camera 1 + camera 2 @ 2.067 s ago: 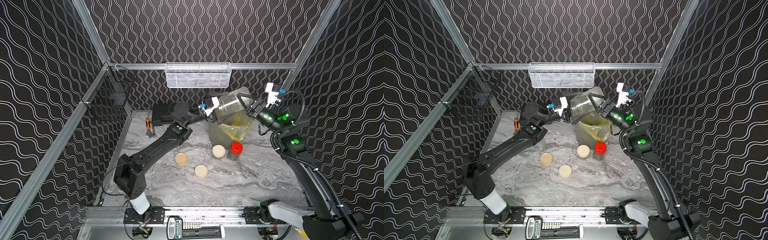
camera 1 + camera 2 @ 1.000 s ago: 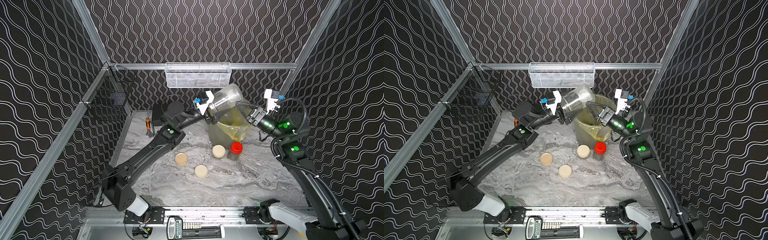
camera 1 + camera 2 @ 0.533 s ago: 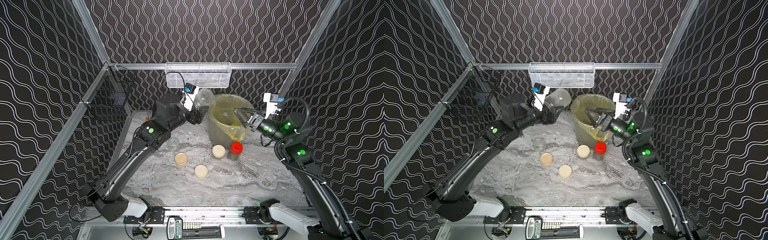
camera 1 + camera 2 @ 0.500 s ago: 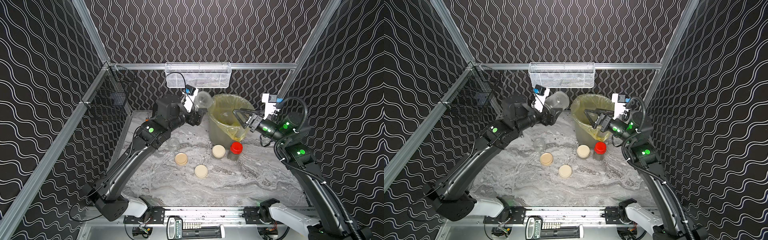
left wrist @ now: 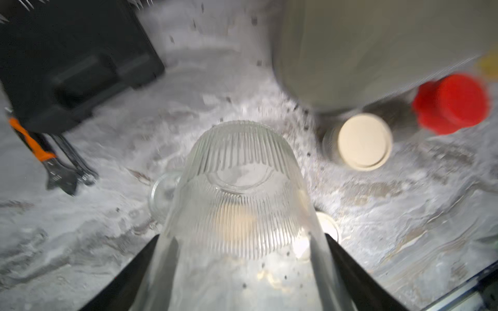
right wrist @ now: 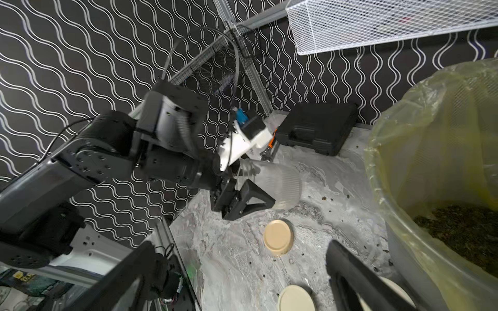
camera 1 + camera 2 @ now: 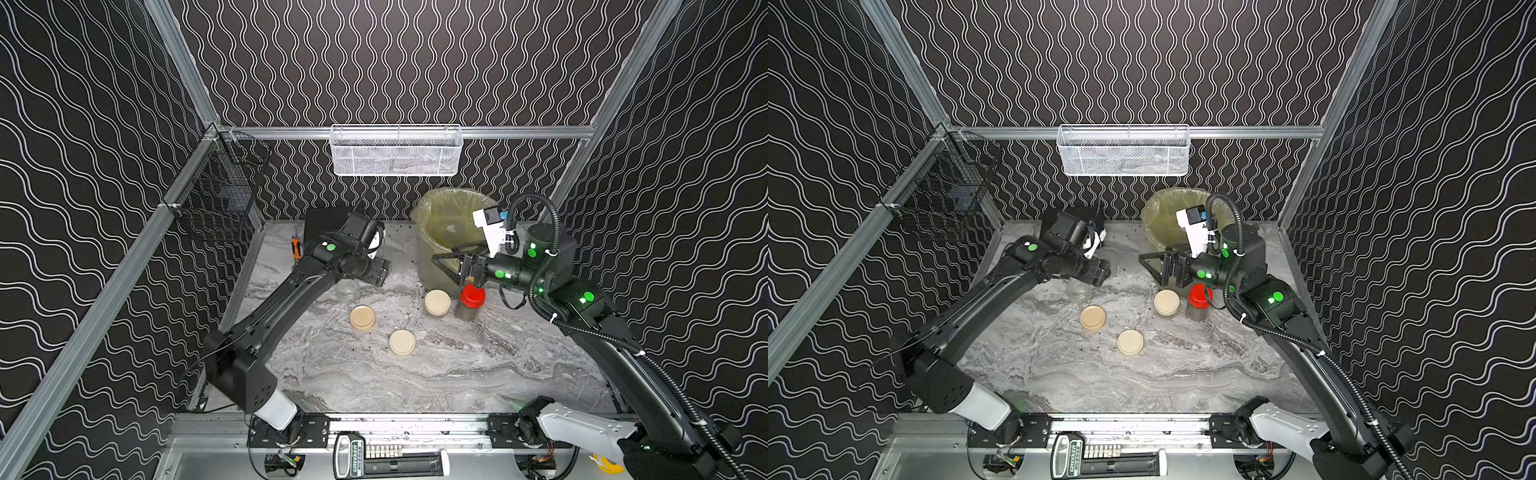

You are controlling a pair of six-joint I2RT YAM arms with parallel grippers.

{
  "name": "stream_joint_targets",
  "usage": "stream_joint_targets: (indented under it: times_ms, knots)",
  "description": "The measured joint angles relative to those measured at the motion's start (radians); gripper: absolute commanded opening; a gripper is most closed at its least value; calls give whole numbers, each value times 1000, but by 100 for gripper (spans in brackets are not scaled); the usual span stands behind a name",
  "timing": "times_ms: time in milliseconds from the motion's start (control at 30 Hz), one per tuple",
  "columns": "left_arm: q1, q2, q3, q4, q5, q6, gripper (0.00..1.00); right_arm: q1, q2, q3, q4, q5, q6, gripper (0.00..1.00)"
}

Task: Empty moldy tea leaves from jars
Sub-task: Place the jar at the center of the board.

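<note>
The ribbed jar and left gripper now off the bucket, near the table

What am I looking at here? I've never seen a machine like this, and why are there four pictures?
These are two robot arms mounted at the front of a table, each ending in a two-fingered hand. Two pictures look down from overhead and are nearly identical; the other two come from a camera on each wrist. The left hand grips a clear ribbed glass jar. The right hand is open and empty, near a bucket lined with a yellow bag, dark tea leaves inside. On the table stand a red-lidded jar, a cream-lidded jar and a small open jar; two loose cream lids lie nearby. At the back sit a black case and an orange-handled tool.
</note>
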Motion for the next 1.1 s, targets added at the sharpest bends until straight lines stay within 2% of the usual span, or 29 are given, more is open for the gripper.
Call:
stream_joint_targets:
  times_ms: [267, 500, 800, 933, 1100]
  knots:
    - [11, 231, 73, -8, 33, -4, 23, 29, -10, -14, -42, 51, -21, 99]
    - [12, 397, 186, -42, 3, -2, 24, 31, -16, -34, -47, 82, -26, 99]
    - [12, 508, 261, -103, -37, 19, 28, 34, -23, -34, -48, 113, -32, 99]
    - [12, 550, 289, -118, -61, 35, 33, 34, -23, -34, -48, 127, -32, 99]
    - [12, 569, 307, -126, -87, 42, 55, 34, -29, -35, -48, 137, -32, 99]
